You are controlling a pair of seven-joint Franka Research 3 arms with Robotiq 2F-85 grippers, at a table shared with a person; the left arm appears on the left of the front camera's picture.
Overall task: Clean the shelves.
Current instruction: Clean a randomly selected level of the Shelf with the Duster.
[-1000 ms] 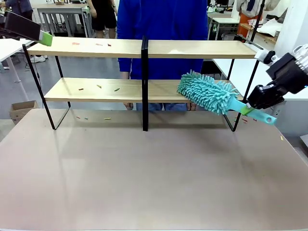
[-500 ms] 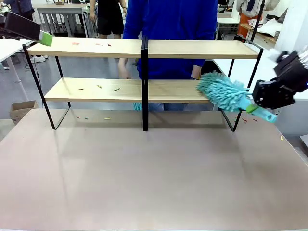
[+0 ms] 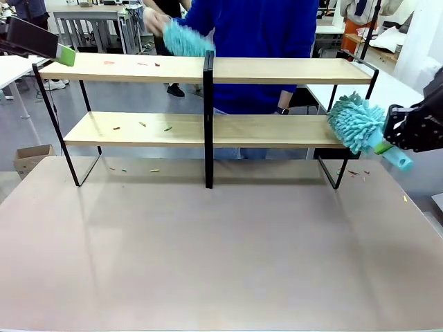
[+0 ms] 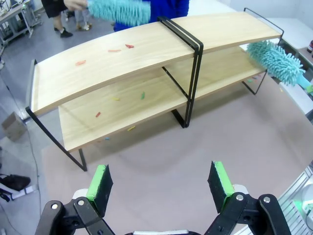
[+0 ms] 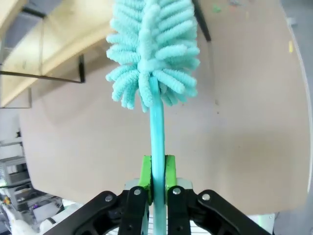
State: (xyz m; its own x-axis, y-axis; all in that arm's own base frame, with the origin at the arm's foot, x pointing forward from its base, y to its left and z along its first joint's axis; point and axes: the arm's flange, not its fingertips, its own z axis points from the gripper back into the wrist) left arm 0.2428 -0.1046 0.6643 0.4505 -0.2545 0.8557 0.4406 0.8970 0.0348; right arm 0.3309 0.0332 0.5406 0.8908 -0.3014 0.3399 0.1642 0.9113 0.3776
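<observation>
The shelves (dotted with small bits) stand on the beige tabletop.

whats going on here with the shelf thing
The right gripper is shut on the handle of a teal duster, whose fluffy head sits at the right end of the shelves, level with the lower board. Across the table, a person in blue holds a second duster over the upper board near the centre post. The left gripper hangs open and empty near the left end. Small scraps lie on the left halves of both boards.
</observation>
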